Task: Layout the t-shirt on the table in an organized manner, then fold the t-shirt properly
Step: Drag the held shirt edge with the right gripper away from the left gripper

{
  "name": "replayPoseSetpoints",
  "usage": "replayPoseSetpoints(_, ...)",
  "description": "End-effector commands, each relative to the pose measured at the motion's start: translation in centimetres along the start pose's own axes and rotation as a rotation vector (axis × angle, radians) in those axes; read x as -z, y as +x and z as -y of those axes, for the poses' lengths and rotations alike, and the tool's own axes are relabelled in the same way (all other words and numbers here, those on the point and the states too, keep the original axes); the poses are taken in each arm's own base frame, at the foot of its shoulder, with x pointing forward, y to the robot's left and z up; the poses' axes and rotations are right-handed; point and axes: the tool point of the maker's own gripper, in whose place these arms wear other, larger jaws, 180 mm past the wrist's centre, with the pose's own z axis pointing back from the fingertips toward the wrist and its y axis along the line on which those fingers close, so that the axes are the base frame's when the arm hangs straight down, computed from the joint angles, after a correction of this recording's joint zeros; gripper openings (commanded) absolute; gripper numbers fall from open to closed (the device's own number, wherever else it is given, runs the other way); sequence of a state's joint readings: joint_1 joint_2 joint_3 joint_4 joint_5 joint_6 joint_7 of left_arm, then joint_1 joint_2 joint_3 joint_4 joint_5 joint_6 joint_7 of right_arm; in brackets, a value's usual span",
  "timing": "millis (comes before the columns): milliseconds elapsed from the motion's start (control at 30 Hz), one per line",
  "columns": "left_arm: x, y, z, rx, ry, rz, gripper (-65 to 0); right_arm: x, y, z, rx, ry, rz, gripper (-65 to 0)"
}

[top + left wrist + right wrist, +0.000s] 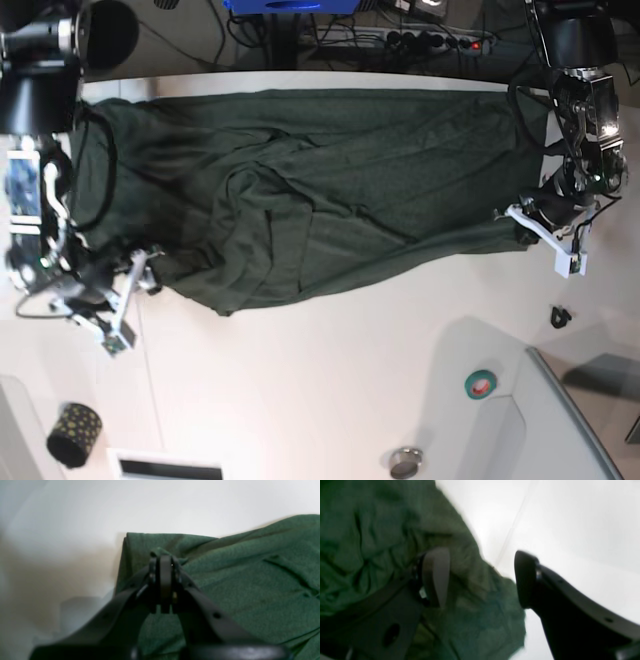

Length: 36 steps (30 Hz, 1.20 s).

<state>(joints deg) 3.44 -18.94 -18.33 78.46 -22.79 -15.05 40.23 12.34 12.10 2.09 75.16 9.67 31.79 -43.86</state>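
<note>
The dark green t-shirt (330, 180) lies spread, with creases, along the far side of the white table (330, 380). At its right end my left gripper (522, 222) is shut on a small pinch of the cloth's edge; the left wrist view shows the fingers (165, 567) pressed together with fabric (250, 580) bunched at their tips. At the shirt's near left corner my right gripper (148, 270) stands open. In the right wrist view its two fingers are wide apart (480, 580), with the shirt's rumpled edge (370, 542) under and between them but not gripped.
A grey raised tray (570, 420) sits at the near right corner, with a green tape roll (481, 383) and a small black part (560, 317) close by. A dotted black cup (73, 433) and a round metal piece (405, 462) stand along the front edge.
</note>
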Motion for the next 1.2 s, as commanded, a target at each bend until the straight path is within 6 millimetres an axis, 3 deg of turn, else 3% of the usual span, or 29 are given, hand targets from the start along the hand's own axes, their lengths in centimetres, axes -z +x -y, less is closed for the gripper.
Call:
replayPoseSetpoints(0, -0.4, 1.9, -0.5, 0.011, 0.007, 0.051, -65.0, 0.2, 1.4, 1.1, -0.002, -0.002, 0.018, -27.3)
replayPoseSetpoints(100, -0.4, 2.1, -0.5, 0.011, 0.006, 0.056, -65.0, 2.3, 1.1, 1.3, 0.026, 0.036, -0.031, -27.3)
replayPoseSetpoints(233, -0.4, 2.2, -0.5, 0.013, 0.008, 0.056, -65.0, 3.7, 0.9, 1.9, 0.075, 0.057, -0.051, -27.3)
replayPoseSetpoints(833, -0.3, 2.3, -0.5, 0.013, 0.008, 0.058, -65.0, 5.9, -2.0, 1.3, 0.178, 0.103, -0.078, -27.6)
replayPoseSetpoints(900, -0.3, 2.3, -0.5, 0.013, 0.008, 0.058, -65.0, 5.9, -1.8, 1.2, 0.183, 0.104, -0.069, -31.8)
replayPoseSetpoints(1000, -0.3, 2.3, -0.5, 0.013, 0.008, 0.058, -65.0, 6.0, -1.6, 0.9, 0.181, 0.110, -0.065, -44.4)
replayPoseSetpoints(1167, -0.3, 2.3, -0.5, 0.013, 0.008, 0.058, -65.0, 6.0, -1.4, 0.7, 0.180, 0.112, -0.062, -45.8)
